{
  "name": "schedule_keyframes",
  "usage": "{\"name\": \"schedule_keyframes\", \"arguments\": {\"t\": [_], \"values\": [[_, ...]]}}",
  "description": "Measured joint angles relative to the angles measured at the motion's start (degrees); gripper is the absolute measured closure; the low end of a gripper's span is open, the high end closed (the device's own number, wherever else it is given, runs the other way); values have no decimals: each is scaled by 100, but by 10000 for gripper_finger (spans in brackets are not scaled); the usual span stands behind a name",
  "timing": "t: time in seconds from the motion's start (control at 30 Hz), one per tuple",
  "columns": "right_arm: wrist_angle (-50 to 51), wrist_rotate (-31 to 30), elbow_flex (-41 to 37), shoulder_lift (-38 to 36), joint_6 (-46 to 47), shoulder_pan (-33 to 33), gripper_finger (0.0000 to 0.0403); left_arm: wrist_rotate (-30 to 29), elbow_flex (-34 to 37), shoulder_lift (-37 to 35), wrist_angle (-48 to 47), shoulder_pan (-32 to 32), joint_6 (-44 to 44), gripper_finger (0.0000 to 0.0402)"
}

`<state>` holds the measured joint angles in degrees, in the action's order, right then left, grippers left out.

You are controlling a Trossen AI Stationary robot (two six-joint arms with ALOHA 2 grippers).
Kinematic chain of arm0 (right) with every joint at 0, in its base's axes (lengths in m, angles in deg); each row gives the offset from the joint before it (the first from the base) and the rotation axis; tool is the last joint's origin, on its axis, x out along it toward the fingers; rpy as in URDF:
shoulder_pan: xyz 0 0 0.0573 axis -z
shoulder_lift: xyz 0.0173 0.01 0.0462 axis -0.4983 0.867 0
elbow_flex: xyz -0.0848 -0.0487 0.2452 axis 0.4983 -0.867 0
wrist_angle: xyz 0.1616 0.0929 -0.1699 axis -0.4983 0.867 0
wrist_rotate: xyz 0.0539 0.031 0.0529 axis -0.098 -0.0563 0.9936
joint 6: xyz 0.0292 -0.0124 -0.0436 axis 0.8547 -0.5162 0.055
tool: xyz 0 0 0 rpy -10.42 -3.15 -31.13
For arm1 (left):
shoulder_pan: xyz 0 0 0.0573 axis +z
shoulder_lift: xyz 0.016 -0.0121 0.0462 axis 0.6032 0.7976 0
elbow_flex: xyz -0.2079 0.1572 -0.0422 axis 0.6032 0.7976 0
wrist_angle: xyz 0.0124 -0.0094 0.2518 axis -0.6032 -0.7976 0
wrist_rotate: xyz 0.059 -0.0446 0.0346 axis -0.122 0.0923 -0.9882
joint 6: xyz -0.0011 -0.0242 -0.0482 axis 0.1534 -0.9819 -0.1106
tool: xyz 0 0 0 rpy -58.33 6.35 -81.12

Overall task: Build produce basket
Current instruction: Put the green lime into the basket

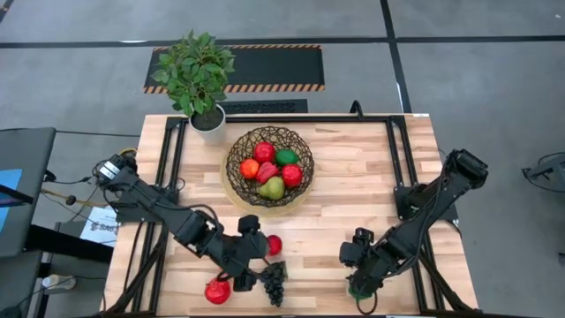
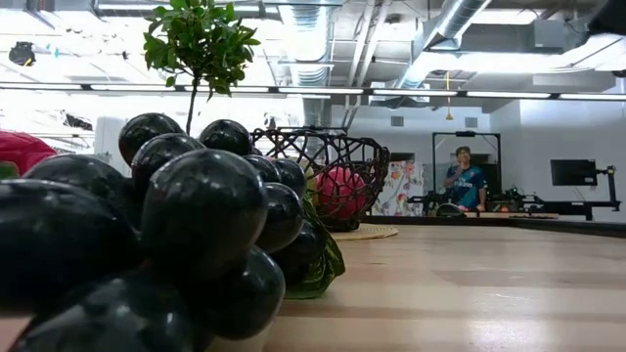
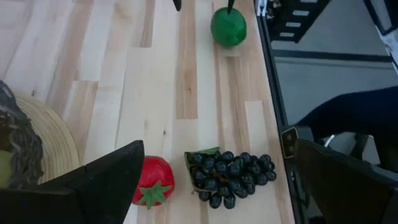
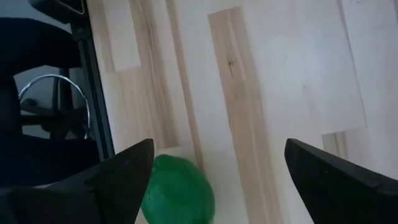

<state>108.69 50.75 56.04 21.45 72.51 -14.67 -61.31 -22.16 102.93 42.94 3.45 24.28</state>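
The left gripper (image 1: 265, 258) hangs with fingers spread wide and empty over the grape bunch (image 1: 274, 281), nearest to it; the bunch's long axis crosses the gap. The right gripper (image 1: 360, 281), also wide and empty, hovers over the green lime (image 4: 177, 190). The basket (image 1: 270, 166) sits mid-surface.

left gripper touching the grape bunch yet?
Apart. In the left wrist view the left gripper is open, its fingers spread wide, and bare wood shows between them and the grape bunch.

text: none legible | paper (image 1: 100, 227) left of table: print perhaps "SA…", too small to read
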Motion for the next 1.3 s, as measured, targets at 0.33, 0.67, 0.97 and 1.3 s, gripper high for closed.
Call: {"name": "schedule_keyframes", "arguments": {"t": [0.33, 0.67, 0.97, 1.3], "values": [[-18, -4, 2, -19, 180, -209, 22, -569, 2, 0, 66, -321, -573, 4], [-31, -22, 2, -19, 354, -413, 22, -839, 4, 0, 118, -579, -733, 4], [-37, -42, 2, -19, 465, -411, 22, -835, 4, 0, 118, -581, -833, 4], [-35, -44, 0, -19, 464, -433, 22, -828, 4, 2, 116, -581, -851, 4]]}}
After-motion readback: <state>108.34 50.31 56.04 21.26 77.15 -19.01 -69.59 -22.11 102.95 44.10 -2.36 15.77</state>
